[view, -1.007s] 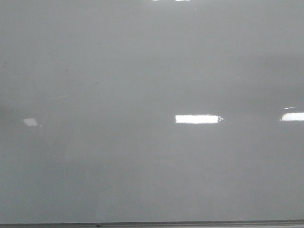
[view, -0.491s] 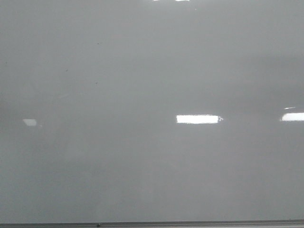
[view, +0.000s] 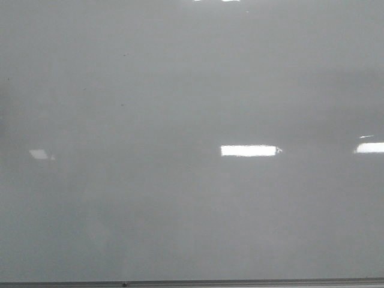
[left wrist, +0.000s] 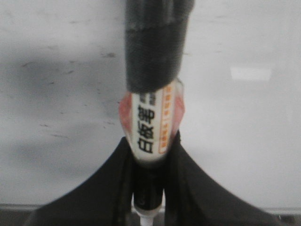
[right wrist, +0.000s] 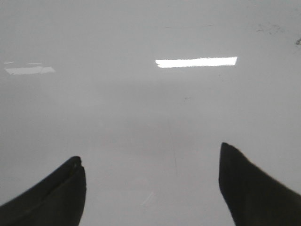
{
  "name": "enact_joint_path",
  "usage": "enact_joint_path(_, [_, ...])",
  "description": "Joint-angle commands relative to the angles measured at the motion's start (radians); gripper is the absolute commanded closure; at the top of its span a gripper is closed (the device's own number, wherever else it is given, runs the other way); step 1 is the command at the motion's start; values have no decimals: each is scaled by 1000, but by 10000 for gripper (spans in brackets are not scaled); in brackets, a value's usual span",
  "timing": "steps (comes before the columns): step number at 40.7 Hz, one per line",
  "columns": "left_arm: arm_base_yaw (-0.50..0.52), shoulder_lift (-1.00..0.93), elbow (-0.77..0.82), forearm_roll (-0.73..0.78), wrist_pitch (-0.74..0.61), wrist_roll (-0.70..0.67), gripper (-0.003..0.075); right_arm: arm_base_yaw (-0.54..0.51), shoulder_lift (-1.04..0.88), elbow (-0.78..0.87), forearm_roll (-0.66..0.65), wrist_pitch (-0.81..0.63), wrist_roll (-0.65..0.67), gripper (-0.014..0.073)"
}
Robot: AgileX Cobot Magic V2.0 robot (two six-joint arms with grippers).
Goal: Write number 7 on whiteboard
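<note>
The whiteboard (view: 180, 90) fills the front view, glossy pale grey, with a thin grey metal edge strip (view: 192, 283) along the near side. No number 7 shows on it in any view. Neither gripper shows in the front view. In the left wrist view my left gripper (left wrist: 149, 155) is shut on a whiteboard marker (left wrist: 153, 117), white with black characters and an orange stripe, its writing tip pointing out over the whiteboard (left wrist: 244, 141). In the right wrist view my right gripper (right wrist: 150, 165) is open and empty above the bare whiteboard (right wrist: 150, 108).
Bright rectangular light reflections (view: 249, 150) lie on the board. Tiny dark specks (view: 125, 55) dot its far left part. Faint smudge marks (left wrist: 47, 84) show in the left wrist view.
A faint grey shadow has deepened at the board's left side; the light reflections shift very slightly. Nothing else differs.
</note>
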Motion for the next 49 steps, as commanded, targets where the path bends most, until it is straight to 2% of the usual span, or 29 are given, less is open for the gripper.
enact_joint_path(1, [-66,-38,-136,-20,229,25,741,1,15,-32,-3,-63,-3,-7])
enact_joint_path(3, [-110,-38,-176,-22,306,57,741,1,15,-34,-3,-52,-3,-7])
enact_joint_path(7, [-199,-40,-237,-22,351,114,741,1,24,-52,-2,8,-3,-7])
enact_joint_path(13, [-360,-64,-264,-26,331,253,741,16,68,-111,-2,93,-11,-7])
enact_joint_path(19, [-541,-103,-264,-26,298,412,741,89,160,-184,10,180,-88,-7])
enact_joint_path(26, [-734,-159,-264,-26,254,556,741,270,298,-287,90,292,-272,-7])
enact_joint_path(32, [-885,-196,-264,-24,226,657,741,489,436,-415,174,400,-458,-7])
enact_joint_path(37, [-986,-202,-264,-23,220,675,741,645,560,-511,182,412,-491,-7])
enact_joint_path(45, [-1035,-202,-264,-23,198,676,741,775,683,-638,182,406,-533,-7])
enact_joint_path(49, [-1035,-202,-264,-23,189,676,741,801,726,-685,183,415,-542,-7])
